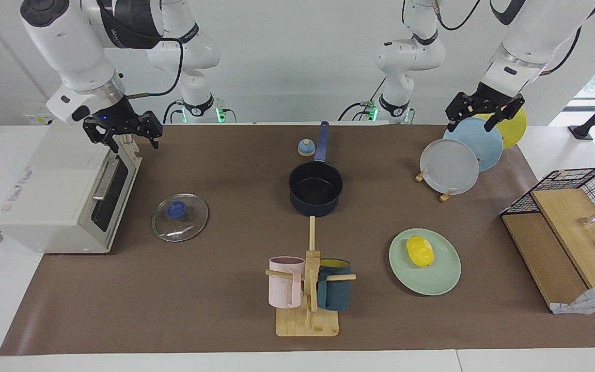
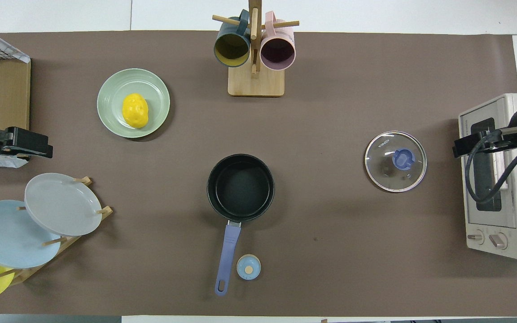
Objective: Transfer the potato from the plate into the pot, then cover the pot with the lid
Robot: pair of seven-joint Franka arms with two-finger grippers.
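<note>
A bright yellow potato [image 1: 420, 251] sits on a mint-green plate [image 1: 432, 281] with a ridged rim. The pot [image 1: 316, 188] is dark navy with a blue handle. The clear lid [image 1: 180, 217] has a blue knob. The table cover [image 1: 173, 299] is plain brown.

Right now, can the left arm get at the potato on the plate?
Probably yes. The left gripper hangs open over the plate rack, at the same end of the table as the plate. The potato lies uncovered on it, and nothing stands over it.
</note>
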